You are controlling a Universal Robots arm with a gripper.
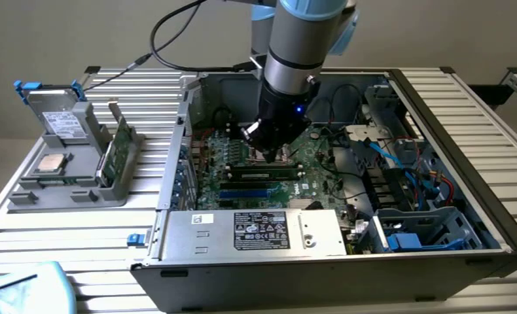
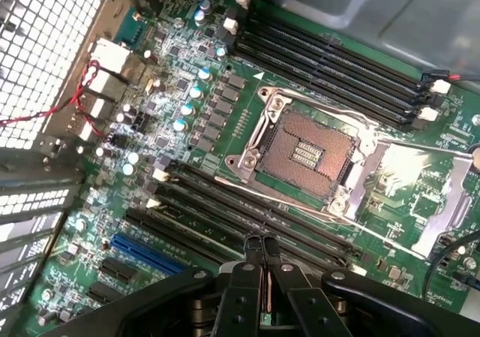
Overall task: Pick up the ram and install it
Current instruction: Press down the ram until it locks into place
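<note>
In the exterior view the ram point(image 1: 260, 174), a long green stick with black chips, lies along a black slot on the motherboard point(image 1: 324, 163) inside the open computer case. My gripper point(image 1: 270, 156) hangs straight down just above the ram's right half. Whether it touches the stick I cannot tell. In the wrist view my gripper point(image 2: 261, 241) is shut, its black fingers point(image 2: 246, 277) pressed together with nothing between them, over the rows of black slots point(image 2: 225, 202) beside the CPU socket point(image 2: 307, 153).
A silver power supply point(image 1: 258, 232) sits at the case front, with cables and drive bays point(image 1: 415, 196) on the exterior view's right. Outside the case, a grey holder point(image 1: 67, 190) carries a green card point(image 1: 112, 157), a processor point(image 1: 51, 163) and a drive point(image 1: 62, 124).
</note>
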